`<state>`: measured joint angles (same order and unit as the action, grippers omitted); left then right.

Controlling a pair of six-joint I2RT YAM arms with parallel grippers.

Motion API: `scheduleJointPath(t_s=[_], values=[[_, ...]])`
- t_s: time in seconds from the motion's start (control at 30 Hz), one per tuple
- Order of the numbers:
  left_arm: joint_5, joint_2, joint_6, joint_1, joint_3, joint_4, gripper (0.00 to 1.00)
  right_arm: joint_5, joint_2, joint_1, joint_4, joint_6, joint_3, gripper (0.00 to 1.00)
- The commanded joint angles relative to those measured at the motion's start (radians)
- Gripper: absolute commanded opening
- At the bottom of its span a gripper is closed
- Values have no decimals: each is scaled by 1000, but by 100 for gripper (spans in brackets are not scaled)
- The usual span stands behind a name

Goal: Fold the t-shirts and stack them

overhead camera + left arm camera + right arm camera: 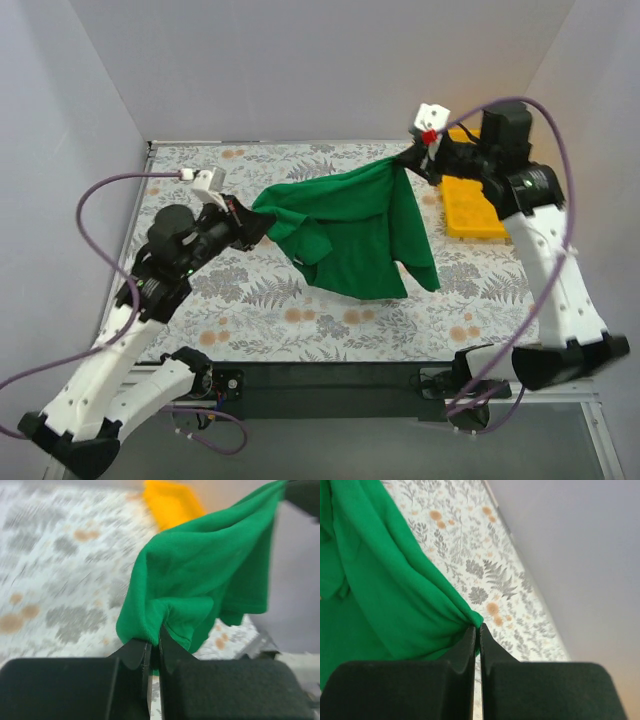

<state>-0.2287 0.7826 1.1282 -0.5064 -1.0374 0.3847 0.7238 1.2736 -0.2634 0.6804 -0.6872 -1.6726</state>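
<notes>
Green t-shirt (pixel 350 235) is up off the table (pixel 300 320), strung across mid-frame in the top view between the two arms. It sags in the middle and the lower part hangs toward the leaf-pattern surface; can't tell if it touches.

Left gripper (pixel 248 222), left of centre: jaws pinched tight on a bunched wad of the shirt. The wrist view shows several layers squeezed between the tips.

Right gripper (pixel 415 158), upper right: jaws closed on a thin bit of edge, just a small nip of cloth.

Yellow tray (pixel 470 205) sits on the table at the right, under the right arm and close beside the raised end of the shirt.

Looks like the spread-out step before any fold, so the task is early and nothing is folded yet.

To do it well:
- Draw the two grips apart just enough to take out the sag, gently, since the right nip looks slim and could slip.
- Lower both ends evenly so the hanging part lands first and the shirt lays flat mid-table, away from the tray.
- The left wad will likely leave creases, so a regrasp on a clean edge is probably needed.

Neck label isn't visible, so I can't tell which part of the shirt each claw has.
</notes>
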Motion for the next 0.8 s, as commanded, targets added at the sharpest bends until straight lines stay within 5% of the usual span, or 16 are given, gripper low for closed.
scheduleJointPath(t_s=[0.0,0.07,0.1,0.2,0.3,0.4,0.43,0.5,0.63,0.77], values=[[304,191,96,52,112,42,0,-90,225,-42,-192,135,22,4],[242,286,171,139,175,19,0,-212,414,-71,-220,207,-65,21],[180,379,191,252,200,-36,9,-284,482,-95,-220,244,-123,54],[143,562,229,395,202,-96,51,-585,641,-121,-234,313,-237,81],[161,606,191,431,139,-89,64,-632,578,-90,-254,316,-141,84],[141,531,138,433,120,-89,69,-280,420,-54,-221,183,91,81],[120,503,125,433,126,-89,69,-44,380,-56,-172,102,149,81],[69,410,105,433,148,-84,69,87,293,-112,20,-144,259,80],[-14,224,49,433,220,-38,69,-158,196,-327,-43,-138,598,77],[15,17,-21,431,235,46,71,-343,184,-431,-182,-75,715,76]])
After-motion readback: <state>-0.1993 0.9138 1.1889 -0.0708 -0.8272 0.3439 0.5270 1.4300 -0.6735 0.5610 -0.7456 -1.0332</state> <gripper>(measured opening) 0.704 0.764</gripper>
